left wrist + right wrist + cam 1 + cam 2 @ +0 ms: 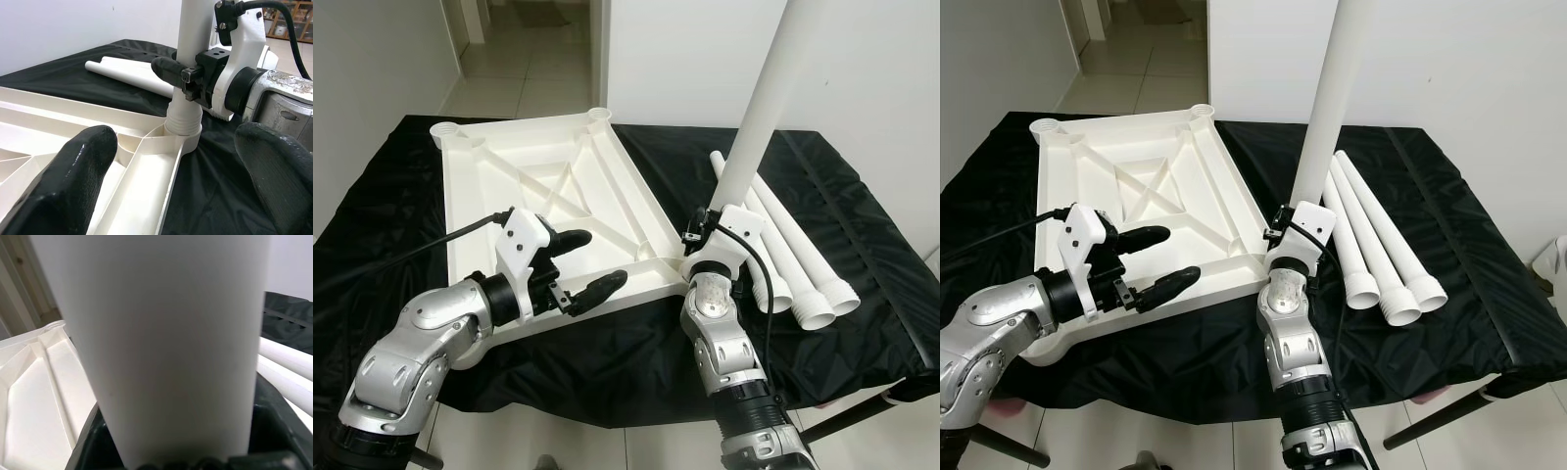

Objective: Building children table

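Left pincer (590,262): two rounded, matte black fingers spread apart, holding nothing, hovering over the near edge of the white table top panel (558,196). The panel is smooth moulded plastic, lying underside up on the tabletop (391,196), which is draped in a creased, glossy black cloth. Raised ribs cross the panel's underside in diagonals around a rectangular centre, and round sockets sit at its corners.

At the panel's near right corner a white tubular leg (759,108) stands upright, tilted slightly, its ridged lower end seated in the corner socket (183,132). Right pincer (188,78): clamped on this leg just above the socket, its black fingers pressed against the smooth cylinder; the white wrist housing and silver arm rise to it from the tabletop's near edge.

Right of the upright leg, three spare legs (798,255) lie side by side on the black cloth, touching one another, plain white tubes with ribbed, flared open ends pointing toward the robot.
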`<state>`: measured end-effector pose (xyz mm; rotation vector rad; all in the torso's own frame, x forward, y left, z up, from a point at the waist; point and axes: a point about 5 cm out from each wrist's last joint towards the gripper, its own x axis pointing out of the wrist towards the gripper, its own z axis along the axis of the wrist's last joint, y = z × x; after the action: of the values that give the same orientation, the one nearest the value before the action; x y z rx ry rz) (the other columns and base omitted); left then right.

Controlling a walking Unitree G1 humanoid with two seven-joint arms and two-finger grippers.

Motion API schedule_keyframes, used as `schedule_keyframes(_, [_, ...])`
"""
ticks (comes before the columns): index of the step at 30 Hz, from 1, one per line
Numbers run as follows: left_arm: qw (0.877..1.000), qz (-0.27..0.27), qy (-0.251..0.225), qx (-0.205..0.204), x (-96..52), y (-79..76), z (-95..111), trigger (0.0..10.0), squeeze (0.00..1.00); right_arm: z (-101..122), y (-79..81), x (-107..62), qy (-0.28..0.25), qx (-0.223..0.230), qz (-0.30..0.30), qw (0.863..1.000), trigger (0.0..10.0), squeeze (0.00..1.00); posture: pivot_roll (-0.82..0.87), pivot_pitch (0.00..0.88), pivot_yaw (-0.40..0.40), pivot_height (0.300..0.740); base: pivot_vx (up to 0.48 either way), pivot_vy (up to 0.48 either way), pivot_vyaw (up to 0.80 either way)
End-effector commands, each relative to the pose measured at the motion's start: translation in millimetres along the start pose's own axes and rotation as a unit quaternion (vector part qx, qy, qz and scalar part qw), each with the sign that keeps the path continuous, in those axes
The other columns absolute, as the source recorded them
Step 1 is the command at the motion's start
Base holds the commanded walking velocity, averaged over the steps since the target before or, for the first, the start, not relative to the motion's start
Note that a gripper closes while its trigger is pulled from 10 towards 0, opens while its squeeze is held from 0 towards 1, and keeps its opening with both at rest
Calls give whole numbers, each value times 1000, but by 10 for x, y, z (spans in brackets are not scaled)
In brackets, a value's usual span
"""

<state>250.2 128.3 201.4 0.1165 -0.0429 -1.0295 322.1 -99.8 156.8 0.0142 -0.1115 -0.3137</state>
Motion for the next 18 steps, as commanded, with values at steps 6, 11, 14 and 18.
schedule_keyframes(6, [1000, -11, -2, 5, -6, -47, 25, 10000, 0, -433, -137, -75, 114, 0, -53, 992, 10000, 0, 20, 46, -8, 740, 0, 0, 0])
schedule_keyframes(11, [1000, -12, -3, 4, 0, -42, 22, 10000, 0, -416, -144, -55, 109, 3, -54, 993, 10000, 1000, 15, 45, -4, 740, 0, 0, 0])
schedule_keyframes(14, [1000, -12, -3, 4, 1, -40, 23, 10000, 0, -409, -141, -50, 107, 6, -51, 993, 10000, 1000, 15, 45, -4, 740, 0, 0, 0])
schedule_keyframes(18, [1000, -13, -3, 5, 7, -36, 22, 10000, 0, -361, -113, -20, 97, 17, -32, 995, 10000, 1000, 11, 41, -1, 740, 0, 0, 0])
